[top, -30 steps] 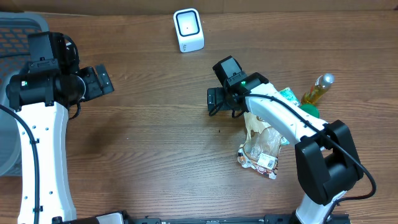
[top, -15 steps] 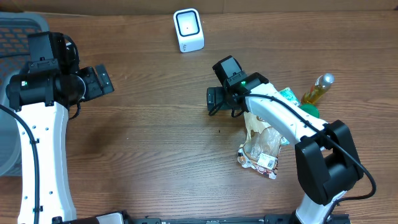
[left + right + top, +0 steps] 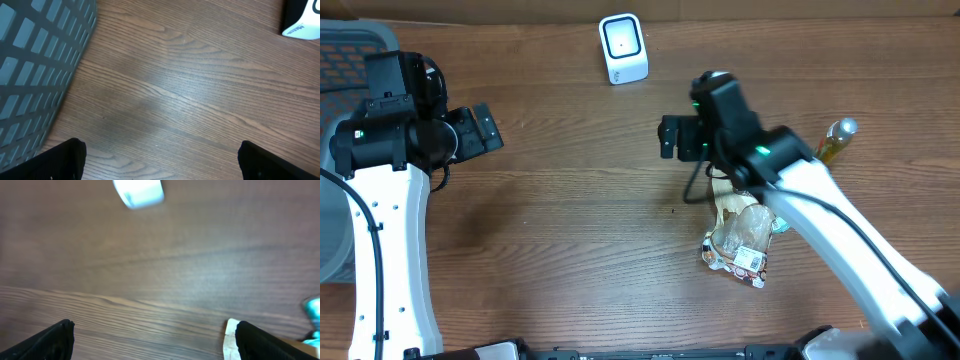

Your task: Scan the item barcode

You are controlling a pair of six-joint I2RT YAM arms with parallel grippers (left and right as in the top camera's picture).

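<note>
Here the left tool [image 3: 482, 130] hangs released over the left part of the desk [image 3: 570, 250], its jaws spread wide and holding nothing. In its wrist view the two dark fingers [image 3: 62, 160] sit at the bottom corners with bare wood between them, the grey basket [image 3: 35, 65] on the left and a corner of the white scanner [image 3: 302, 22] at the upper right. The right tool [image 3: 668, 138] is likewise spread and empty, above the desk between the scanner and the crinkled clear packet [image 3: 740, 238]. The packet lies on the desk right of centre, partly under the right arm and apart from the tool. A yellow bottle [image 3: 830, 142] stands near it. The right wrist view is blurred, with the scanner a pale smear at its top.
</note>
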